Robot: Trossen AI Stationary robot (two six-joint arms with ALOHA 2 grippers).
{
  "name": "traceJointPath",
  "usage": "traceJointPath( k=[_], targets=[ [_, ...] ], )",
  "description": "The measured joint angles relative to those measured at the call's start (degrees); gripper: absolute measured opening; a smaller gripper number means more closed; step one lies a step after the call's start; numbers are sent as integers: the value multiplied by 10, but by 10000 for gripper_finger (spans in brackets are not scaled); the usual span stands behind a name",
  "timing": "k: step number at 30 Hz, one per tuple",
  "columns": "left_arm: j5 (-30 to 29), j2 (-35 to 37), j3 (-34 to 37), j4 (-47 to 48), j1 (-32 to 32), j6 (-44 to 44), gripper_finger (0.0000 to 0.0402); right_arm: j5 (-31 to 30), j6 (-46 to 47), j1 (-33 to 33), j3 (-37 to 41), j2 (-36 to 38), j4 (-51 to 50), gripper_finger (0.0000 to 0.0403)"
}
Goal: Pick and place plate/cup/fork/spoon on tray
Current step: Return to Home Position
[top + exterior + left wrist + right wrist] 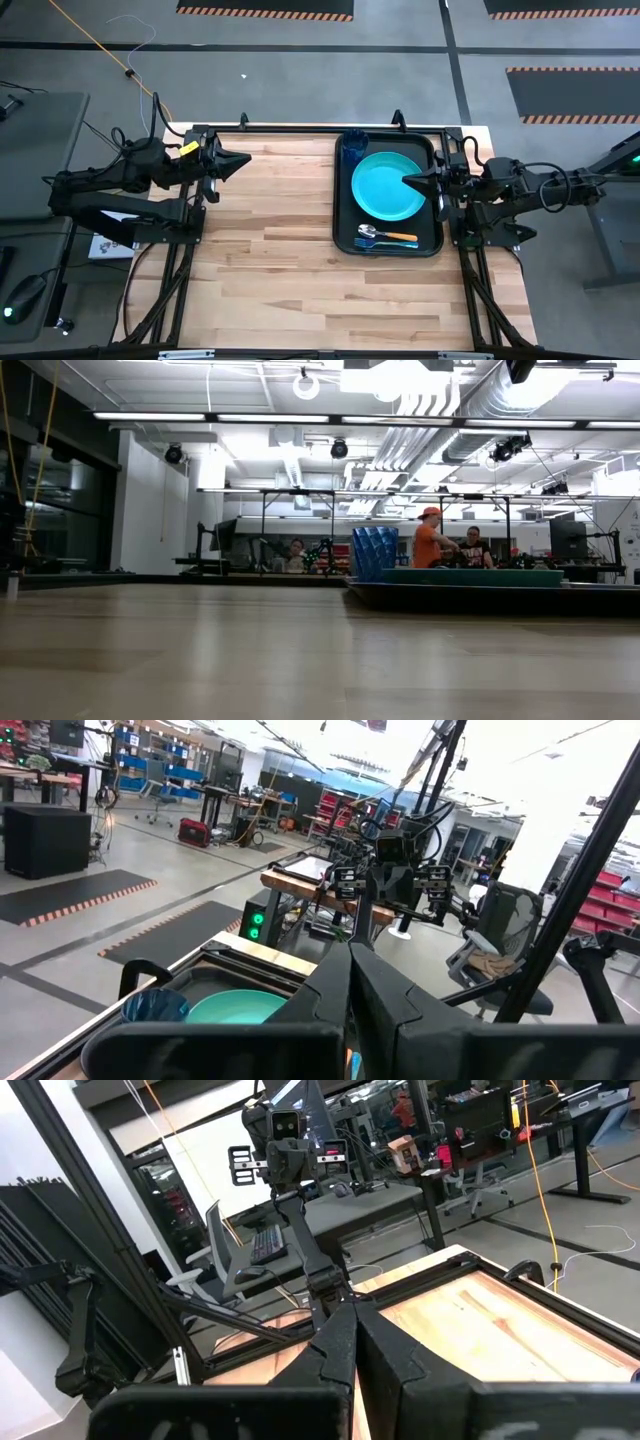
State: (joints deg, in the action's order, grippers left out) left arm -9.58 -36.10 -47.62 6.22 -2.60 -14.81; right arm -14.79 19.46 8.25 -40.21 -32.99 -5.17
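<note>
The black tray point(345, 215) lies at the table's right. On it rest the turquoise plate point(388, 186), the dark-blue cup point(353, 148) standing at the far left corner, and the spoon point(385, 233) with the blue fork point(385, 243) side by side near the front rim. In the low view the cup point(374, 553) and plate point(470, 576) show on the tray point(480, 596). My left gripper point(246, 158) is shut and empty at the table's far left. My right gripper point(405, 180) is shut and empty, raised over the plate's right part.
The bare wooden tabletop point(270, 250) spreads left of the tray. A black frame rail point(290, 130) runs along the far edge. People stand at benches in the room behind point(430, 540).
</note>
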Motion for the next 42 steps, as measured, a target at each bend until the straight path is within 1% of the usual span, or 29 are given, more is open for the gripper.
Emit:
traceJointPath(
  k=[7,10,12,14,17,21,23,28,36,42],
  targets=[
    [0,0,0,1,0,0,0,0,0,0,0,0,0,0],
    [4,2,0,15,0,15,0,0,0,0,0,3,0,0],
    [5,9,0,34,0,17,0,3,0,0,0,6,0,0],
    [6,21,9,27,0,14,0,4,0,0,0,9,0,0],
    [7,60,67,-17,1,3,0,4,0,0,0,12,-1,0],
    [7,120,172,-124,1,-15,0,4,11,0,0,12,-1,0],
    [7,145,209,-162,1,-10,0,4,12,0,0,11,-2,0],
    [18,185,291,-203,1,-16,0,7,37,0,0,11,-14,0],
    [49,225,402,-306,1,-59,0,7,117,0,0,11,-57,0],
    [51,250,452,-335,1,-77,0,7,116,0,0,11,-58,0]
  ],
)
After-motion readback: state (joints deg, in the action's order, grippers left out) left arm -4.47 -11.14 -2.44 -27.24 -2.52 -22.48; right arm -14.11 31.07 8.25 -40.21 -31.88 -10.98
